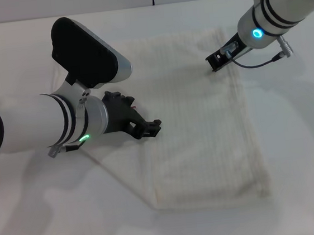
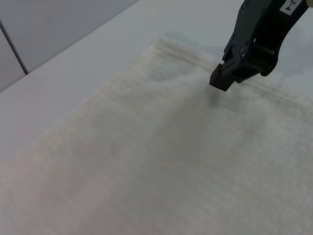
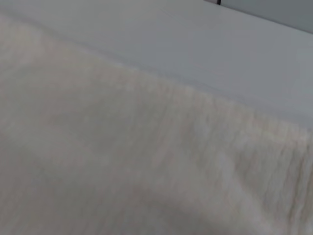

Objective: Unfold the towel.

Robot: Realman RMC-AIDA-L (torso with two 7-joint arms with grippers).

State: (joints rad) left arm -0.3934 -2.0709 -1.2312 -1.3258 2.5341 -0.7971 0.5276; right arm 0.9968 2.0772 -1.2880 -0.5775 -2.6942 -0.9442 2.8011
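Observation:
The cream-white towel (image 1: 202, 124) lies flat on the white table, its ribbed stripes faint. Its right and near edges are straight, and its left edge runs slanted under my left arm. My left gripper (image 1: 150, 128) is over the towel's left part, open and holding nothing. My right gripper (image 1: 214, 62) hovers just above the towel near its far right corner. It also shows in the left wrist view (image 2: 222, 78), close above the cloth (image 2: 146, 147) with its shadow under it. The right wrist view shows only towel (image 3: 122, 161), table and a bit of grey wall.
The white table (image 1: 294, 137) surrounds the towel. My left forearm (image 1: 34, 127) lies across the table's left side. A grey wall stands behind the table's far edge (image 2: 49, 29).

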